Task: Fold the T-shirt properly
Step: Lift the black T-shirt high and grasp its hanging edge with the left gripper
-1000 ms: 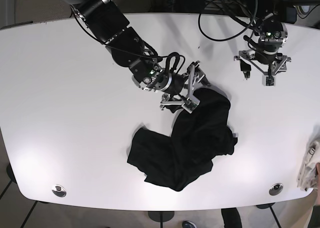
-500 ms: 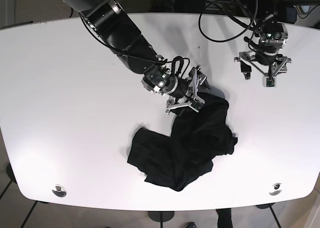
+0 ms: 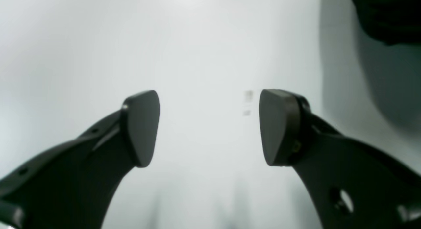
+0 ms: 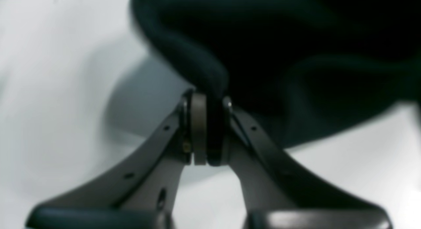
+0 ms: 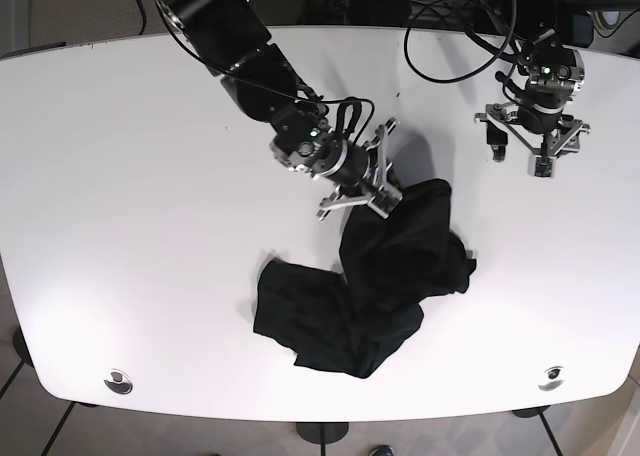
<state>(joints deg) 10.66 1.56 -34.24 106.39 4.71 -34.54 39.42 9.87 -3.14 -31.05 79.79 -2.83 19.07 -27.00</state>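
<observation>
T-shirt (image 5: 375,276) crumpled, hem indistinguishable

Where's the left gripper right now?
In the base view, the left gripper hovers open over bare table at upper right, apart from the black T-shirt.

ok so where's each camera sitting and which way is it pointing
Base: overhead, facing down on the white table, black T-shirt and both arms.
Left wrist: mounted behind the left gripper, facing bare table past its open fingers; dark cloth in the top right corner.
Right wrist: mounted behind the right gripper, facing the T-shirt fold it pinches.
Shared: base and right wrist both show that gripper shut on the shirt's upper edge; base also shows the left gripper over bare table.
</observation>
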